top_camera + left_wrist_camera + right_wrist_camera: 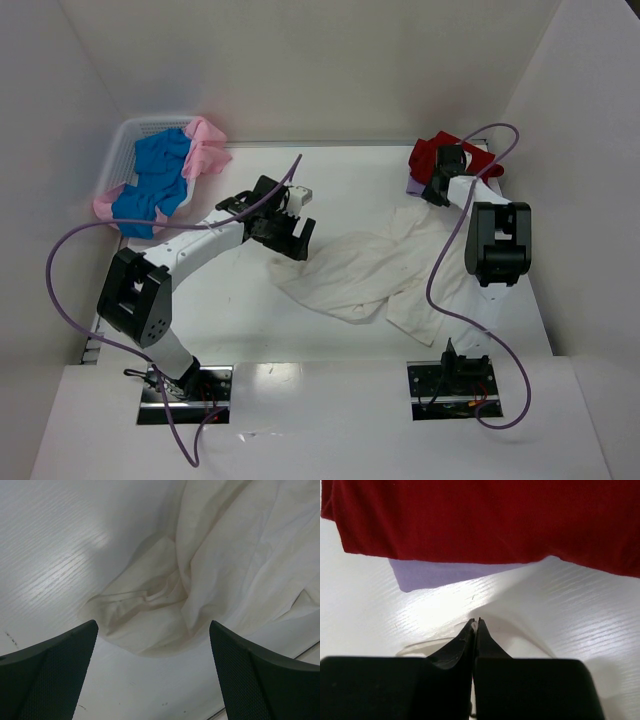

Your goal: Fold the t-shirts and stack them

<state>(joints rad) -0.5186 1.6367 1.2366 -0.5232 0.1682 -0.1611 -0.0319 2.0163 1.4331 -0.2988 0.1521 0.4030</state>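
Note:
A crumpled cream-white t-shirt [370, 270] lies across the middle and right of the table. My right gripper [437, 190] sits at its far end, jaws pressed together [476, 621] on a thin fold of the cream cloth [520, 640]. Just beyond it lie a red t-shirt [430, 152] [495, 515] and, under that, a lavender one [414, 186] [435, 572]. My left gripper [292, 238] hangs wide open [152, 625] over the shirt's left edge [225, 555], touching nothing. Blue [160, 170] and pink [208, 150] t-shirts are bundled at the far left.
A white mesh basket [125, 140] in the far left corner holds the blue and pink shirts, which spill over its rim. White walls close in the table at the back and both sides. Purple cables loop from both arms.

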